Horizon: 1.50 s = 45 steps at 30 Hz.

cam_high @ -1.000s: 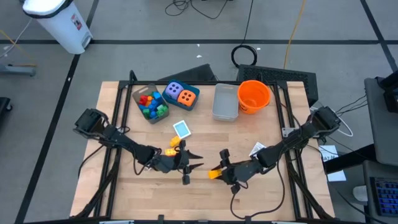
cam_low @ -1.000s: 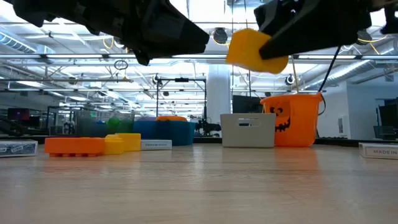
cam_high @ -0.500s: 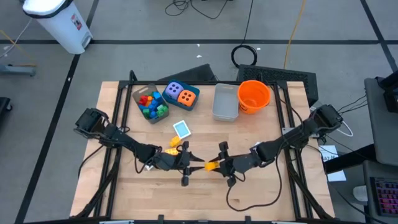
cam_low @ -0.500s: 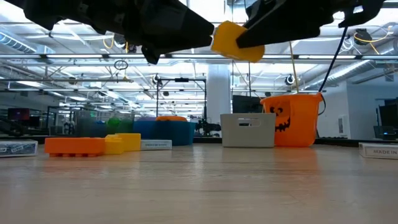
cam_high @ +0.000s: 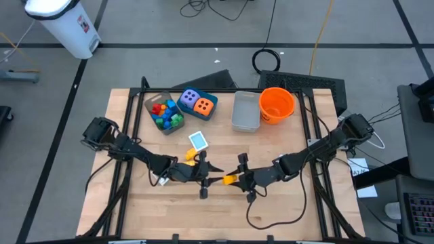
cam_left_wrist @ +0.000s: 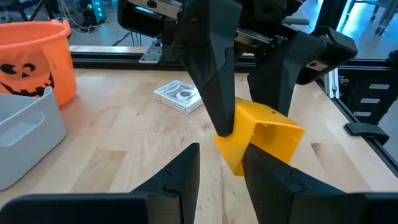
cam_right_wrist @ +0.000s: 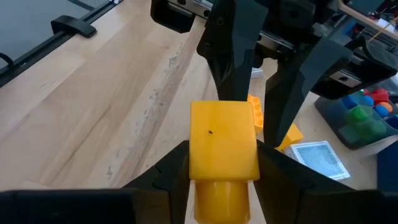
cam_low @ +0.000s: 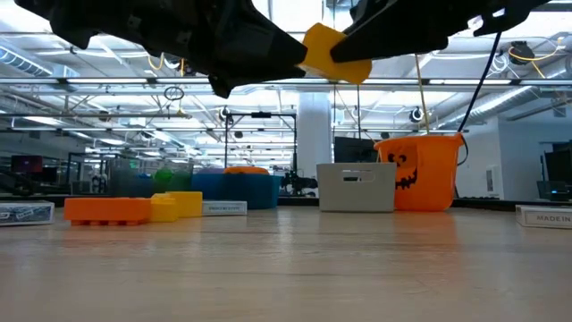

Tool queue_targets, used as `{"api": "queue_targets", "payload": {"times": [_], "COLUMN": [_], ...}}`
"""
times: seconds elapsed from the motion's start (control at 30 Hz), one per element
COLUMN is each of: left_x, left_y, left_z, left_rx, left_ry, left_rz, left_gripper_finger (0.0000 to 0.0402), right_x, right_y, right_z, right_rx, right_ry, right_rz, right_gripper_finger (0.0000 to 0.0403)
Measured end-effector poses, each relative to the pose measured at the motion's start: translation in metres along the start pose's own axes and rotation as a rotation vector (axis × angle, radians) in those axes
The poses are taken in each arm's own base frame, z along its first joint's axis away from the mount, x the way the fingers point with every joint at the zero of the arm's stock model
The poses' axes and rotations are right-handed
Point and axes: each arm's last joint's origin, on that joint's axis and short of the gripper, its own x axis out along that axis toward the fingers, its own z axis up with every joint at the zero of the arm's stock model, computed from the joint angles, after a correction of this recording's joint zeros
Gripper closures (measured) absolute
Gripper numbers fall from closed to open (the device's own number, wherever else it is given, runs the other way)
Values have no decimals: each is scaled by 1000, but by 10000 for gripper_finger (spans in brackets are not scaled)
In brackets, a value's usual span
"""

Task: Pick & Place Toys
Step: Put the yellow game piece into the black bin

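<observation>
Handover of a yellow brick [cam_high: 230, 179] above the wooden table [cam_high: 285, 210], in a hall with ceiling trusses.

Near the orange bucket [cam_high: 276, 104], whose side bears a black pumpkin face, stands a grey bin [cam_high: 245, 112]; a card at the table edge reads "MADE IN". The right gripper [cam_high: 239, 180] is clamped on the brick in front of the bucket. The left gripper [cam_high: 211, 176], fingers apart, now flanks the brick, which the right gripper has brought closer.

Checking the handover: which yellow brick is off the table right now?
The yellow brick gripped by the right gripper, held in the air between both grippers. The other yellow brick sits on the table beside the orange brick.
</observation>
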Motion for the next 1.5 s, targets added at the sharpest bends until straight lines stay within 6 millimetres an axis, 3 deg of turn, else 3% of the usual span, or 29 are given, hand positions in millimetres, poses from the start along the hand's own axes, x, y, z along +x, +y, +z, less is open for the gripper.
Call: {"api": "queue_targets", "payload": {"times": [0.2, 0.53, 1.17, 1.33, 1.5], "left_x": [0, 0, 0, -7, -29], "left_y": [1, 1, 1, 5, 10], "left_z": [-2, -2, -3, 4, 23], "left_rx": [0, 36, 61, 71, 99], "left_ry": [17, 20, 25, 50, 83], "left_rz": [3, 2, 6, 47, 138], "left_gripper_finger": [282, 392, 396, 390, 394], "right_x": [0, 0, -1, -18, -42], "right_y": [0, 0, 0, -8, -18], "right_z": [1, 1, 0, 4, 15], "right_rx": [1, 22, -7, -26, 14], "right_ry": [-8, -14, 10, 48, 33], "right_rz": [-2, -6, -2, -69, -88], "right_gripper_finger": [262, 253, 219, 202, 193]}}
